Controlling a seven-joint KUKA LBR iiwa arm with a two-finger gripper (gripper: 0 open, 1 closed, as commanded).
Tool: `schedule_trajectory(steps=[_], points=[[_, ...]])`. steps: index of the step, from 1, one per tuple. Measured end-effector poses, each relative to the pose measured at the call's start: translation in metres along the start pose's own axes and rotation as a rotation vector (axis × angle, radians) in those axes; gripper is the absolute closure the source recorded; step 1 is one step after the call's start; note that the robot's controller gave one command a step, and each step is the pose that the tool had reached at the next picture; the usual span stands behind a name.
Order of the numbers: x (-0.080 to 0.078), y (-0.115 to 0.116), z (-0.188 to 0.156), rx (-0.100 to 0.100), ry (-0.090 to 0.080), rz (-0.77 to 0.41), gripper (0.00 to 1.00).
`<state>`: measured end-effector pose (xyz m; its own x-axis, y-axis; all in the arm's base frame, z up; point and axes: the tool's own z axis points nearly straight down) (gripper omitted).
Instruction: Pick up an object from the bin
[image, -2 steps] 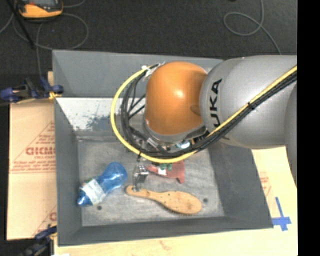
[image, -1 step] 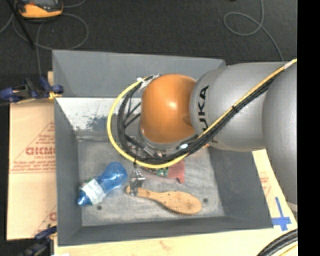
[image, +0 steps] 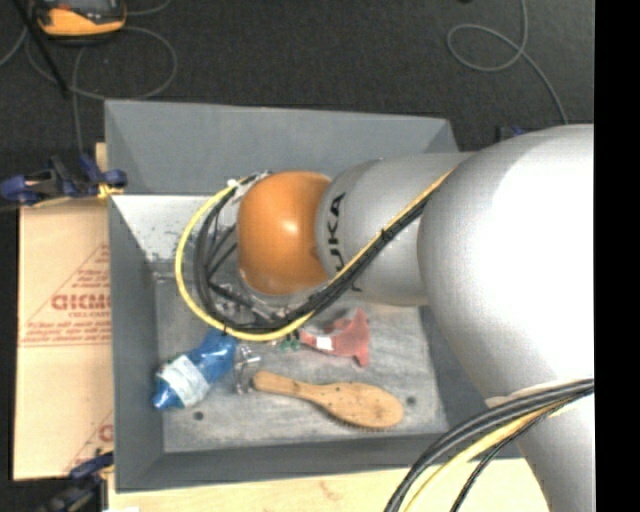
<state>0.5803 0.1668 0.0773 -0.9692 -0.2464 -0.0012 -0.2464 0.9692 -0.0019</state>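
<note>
Camera view, seen from above: my silver arm (image: 470, 250) extended from the right over the grey metal bin (image: 135, 330), its orange wrist cover (image: 280, 230) ringed by a yellow cable (image: 185, 250). My gripper (image: 244, 368) hung low near the bin floor, just beside the handle end of a wooden brush (image: 340, 398) and a crumpled blue-and-white wrapper (image: 190, 374). Whether it was apart or together I could not tell. A red piece (image: 348, 338) lay behind the brush. Black lettering (image: 333, 235) on the arm read "KUKA".
</note>
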Motion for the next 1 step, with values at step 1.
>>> schedule_trajectory(steps=[1], points=[[0.0000, 0.0000, 0.0000, 0.000, 0.000, 0.001, 1.00]])
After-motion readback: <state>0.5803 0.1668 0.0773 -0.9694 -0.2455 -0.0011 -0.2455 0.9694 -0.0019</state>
